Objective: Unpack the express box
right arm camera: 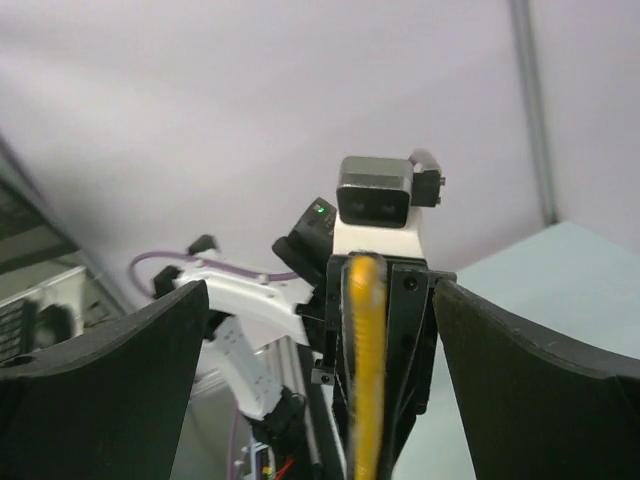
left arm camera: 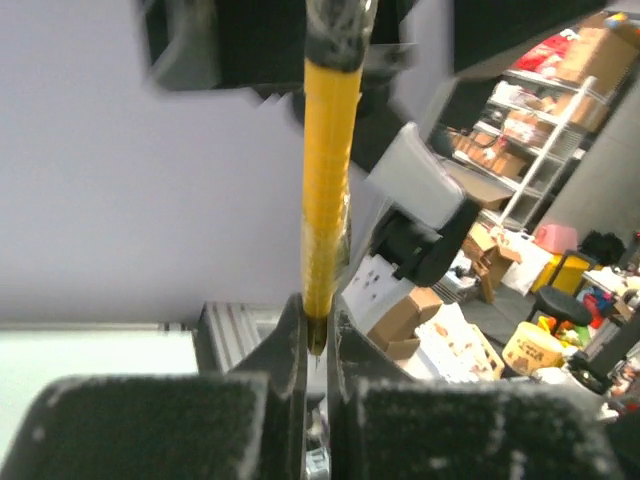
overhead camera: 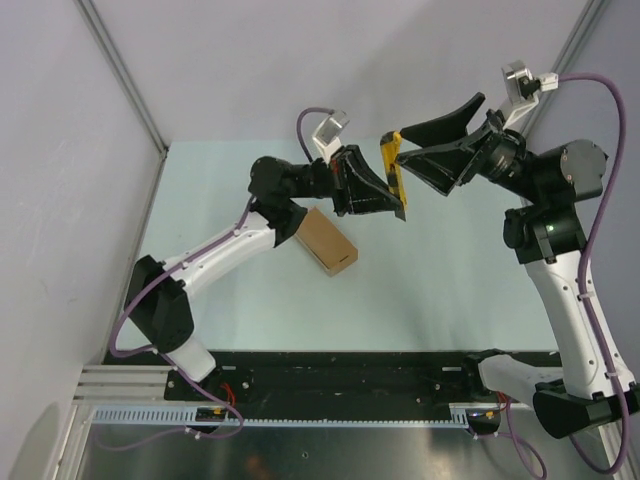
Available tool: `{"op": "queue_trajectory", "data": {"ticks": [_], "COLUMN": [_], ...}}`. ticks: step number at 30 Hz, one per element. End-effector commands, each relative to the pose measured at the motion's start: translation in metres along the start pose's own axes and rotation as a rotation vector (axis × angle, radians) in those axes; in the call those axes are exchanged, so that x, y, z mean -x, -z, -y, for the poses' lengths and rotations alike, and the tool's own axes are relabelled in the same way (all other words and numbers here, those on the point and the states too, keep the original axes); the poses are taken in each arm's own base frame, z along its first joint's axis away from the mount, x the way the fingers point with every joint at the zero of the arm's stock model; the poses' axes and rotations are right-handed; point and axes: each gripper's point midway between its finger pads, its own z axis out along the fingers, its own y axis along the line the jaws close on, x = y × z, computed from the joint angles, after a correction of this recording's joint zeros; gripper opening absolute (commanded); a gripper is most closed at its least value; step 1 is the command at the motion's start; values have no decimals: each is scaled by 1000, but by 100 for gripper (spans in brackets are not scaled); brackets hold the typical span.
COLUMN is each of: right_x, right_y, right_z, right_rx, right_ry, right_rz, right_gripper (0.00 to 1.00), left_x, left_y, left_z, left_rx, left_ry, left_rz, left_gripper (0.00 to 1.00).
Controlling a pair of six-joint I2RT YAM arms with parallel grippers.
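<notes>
Express box (overhead camera: 327, 242) flat behind your left hand (overhead camera: 401, 208), long axis diagonal. Left hand pinches knife (overhead camera: 391, 163); right hand (overhead camera: 404, 144) gapes wide.

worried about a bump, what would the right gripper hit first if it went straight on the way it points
The knife: it stands upright between the right gripper's open jaws, clamped in the left gripper just behind it. Depth is hard to judge, but contact looks close.
</notes>
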Motion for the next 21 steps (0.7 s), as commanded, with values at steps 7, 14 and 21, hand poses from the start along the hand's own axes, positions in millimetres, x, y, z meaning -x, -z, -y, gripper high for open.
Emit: {"op": "queue_trajectory", "data": {"ticks": [7, 14, 21], "right_x": [-24, -38, -54], "right_y": [10, 15, 11], "right_z": [65, 85, 77], "right_rx": [-274, -317, -229], "right_ry": [26, 13, -9], "right_rz": [-121, -174, -240], "right_gripper": [93, 86, 54], "left_x": [-11, -17, -18], "left_y": [26, 36, 39], "left_z": [-44, -46, -36], "left_rx": [338, 394, 369], "left_ry": [-115, -143, -142], "left_rz": [-140, -184, -226], "left_gripper": [0, 0, 0]}}
